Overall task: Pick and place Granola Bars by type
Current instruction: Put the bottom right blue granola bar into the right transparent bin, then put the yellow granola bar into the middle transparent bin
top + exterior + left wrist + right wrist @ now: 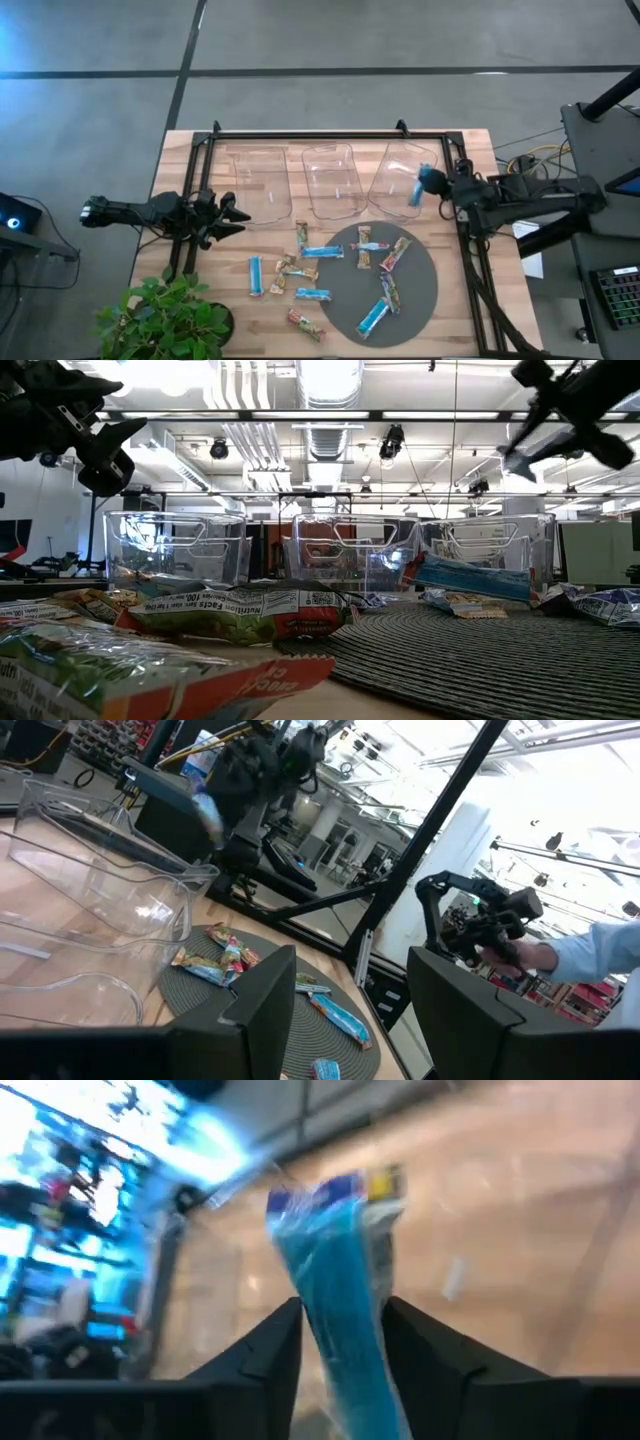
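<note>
Wrapper text: "Nutrition Facts" on a granola bar (240, 610) – low view only.
Right gripper (428, 184): clamps a blue bar (335, 1295) above the rightmost clear bin (400, 180).
Left gripper (232, 215): fingers spread, beside the left bin (258, 182).

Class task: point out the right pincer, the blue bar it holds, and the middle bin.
Right pincer (432, 182), high view, fingertips.
Blue bar (335, 1285), right wrist view, wrapper middle.
Middle bin (331, 150), high view, rim.

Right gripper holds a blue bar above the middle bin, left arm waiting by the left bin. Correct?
Not quite. The right gripper holds the blue bar above the right bin, not the middle one, as the high view shows. The left gripper does wait by the left bin.
</note>
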Available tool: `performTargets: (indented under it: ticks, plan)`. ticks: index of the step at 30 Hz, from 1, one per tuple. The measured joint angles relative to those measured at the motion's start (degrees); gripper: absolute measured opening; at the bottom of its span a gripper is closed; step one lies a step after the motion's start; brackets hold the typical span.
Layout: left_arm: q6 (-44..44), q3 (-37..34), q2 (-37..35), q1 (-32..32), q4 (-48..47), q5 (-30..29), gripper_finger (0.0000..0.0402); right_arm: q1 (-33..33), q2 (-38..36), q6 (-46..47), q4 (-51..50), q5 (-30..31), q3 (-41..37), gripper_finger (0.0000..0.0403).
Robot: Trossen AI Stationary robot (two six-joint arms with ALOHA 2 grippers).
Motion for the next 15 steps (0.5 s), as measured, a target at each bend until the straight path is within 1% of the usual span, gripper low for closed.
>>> performTargets:
  ticks: [1, 3, 5, 7, 9, 11, 15]
  plan:
    - [0.0, 0.0, 0.0, 0.0, 0.0, 0.0, 0.0177, -1.5, 0.7, -1.4, 1.6, 0.8, -0.5, 0.0145]
    - [0.0, 0.0, 0.0, 0.0, 0.0, 0.0, 0.0177, -4.7, 2.2, -2.0, 1.2, 1.9, -1.1, 0.0158]
    - [0.0, 0.0, 0.0, 0.0, -0.1, 0.0, 0.0177, -8.0, 4.1, -3.4, 0.7, 1.5, -1.6, 0.0169]
    - [0.0, 0.0, 0.0, 0.0, -0.3, 0.0, 0.0177, -10.7, 5.8, -6.1, 1.3, -2.1, -1.6, 0.0182]
    - [0.0, 0.0, 0.0, 0.0, -0.3, 0.0, 0.0177, -12.3, 7.4, -8.5, 1.4, -7.9, -0.7, 0.0196]
    - [0.0, 0.0, 0.0, 0.0, -0.3, 0.0, 0.0177, -12.2, 8.6, -14.2, 2.8, -9.2, 0.7, 0.0207]
    - [0.0, 0.0, 0.0, 0.0, -0.3, 0.0, 0.0177, -8.9, 10.9, -32.3, 7.0, -7.7, 5.0, 0.022]
